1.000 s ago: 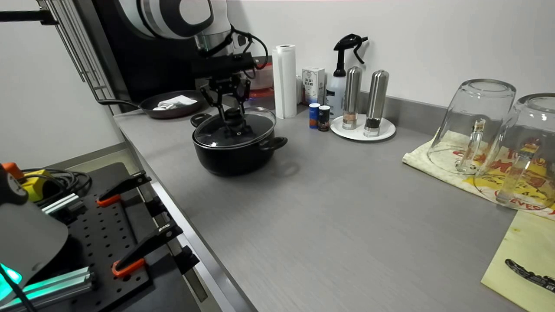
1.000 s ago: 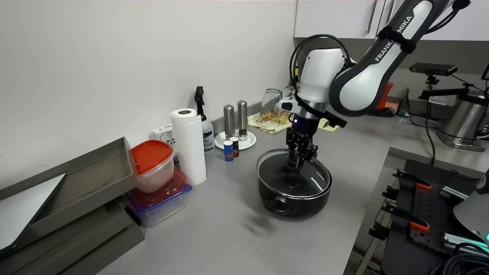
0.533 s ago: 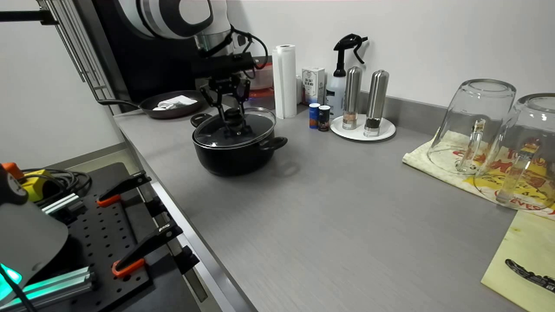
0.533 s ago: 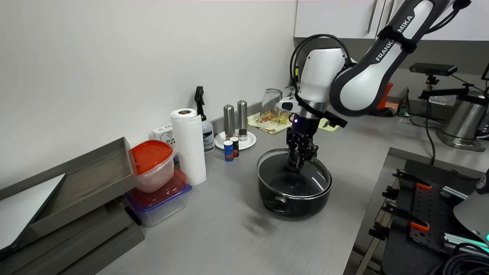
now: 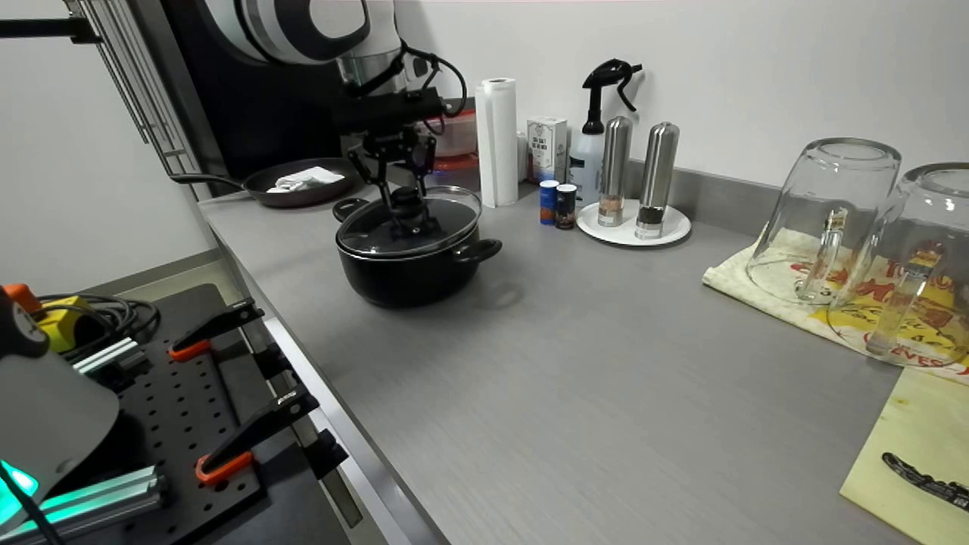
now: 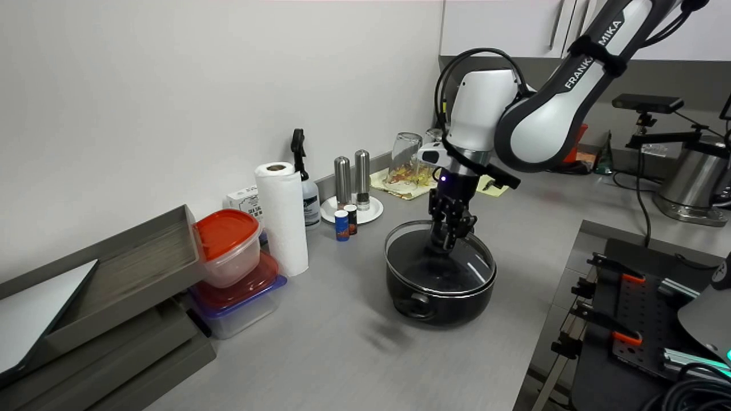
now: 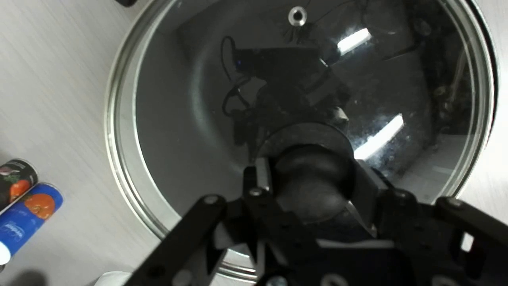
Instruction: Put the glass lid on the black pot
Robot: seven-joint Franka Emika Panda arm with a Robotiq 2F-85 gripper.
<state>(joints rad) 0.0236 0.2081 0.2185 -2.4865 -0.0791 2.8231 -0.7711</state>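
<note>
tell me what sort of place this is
Probably a kitchen, or perhaps a lab set up like one: a black pot, a frying pan and a roll of paper towels are all in view.

Arm (image 6: pixel 545 131) angled down from upper right, tool (image 6: pixel 441 246) at centre of glass lid (image 6: pixel 441 267), lid over black pot (image 6: pixel 451 308), pot on table (image 6: pixel 320 365), paper roll (image 6: pixel 288 225) upright at left
</note>
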